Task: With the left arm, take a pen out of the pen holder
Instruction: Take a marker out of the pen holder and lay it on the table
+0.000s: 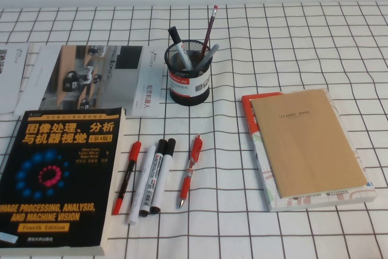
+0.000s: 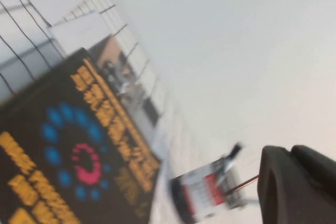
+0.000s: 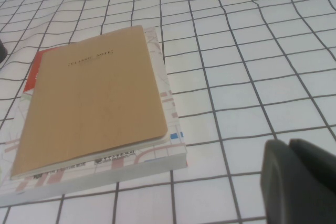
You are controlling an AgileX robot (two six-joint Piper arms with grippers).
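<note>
Several pens [image 1: 210,28] upright in mesh holder [image 1: 190,89], mid-surface [image 1: 303,40]. More pens [image 1: 153,177] loose in front, between book [image 1: 57,174] and notebook [image 1: 306,144]. Left gripper [image 2: 290,153] raised over book side, fingers closed, empty, holder ahead. Right gripper [image 3: 289,145] over surface near notebook, fingers closed, empty.
</note>
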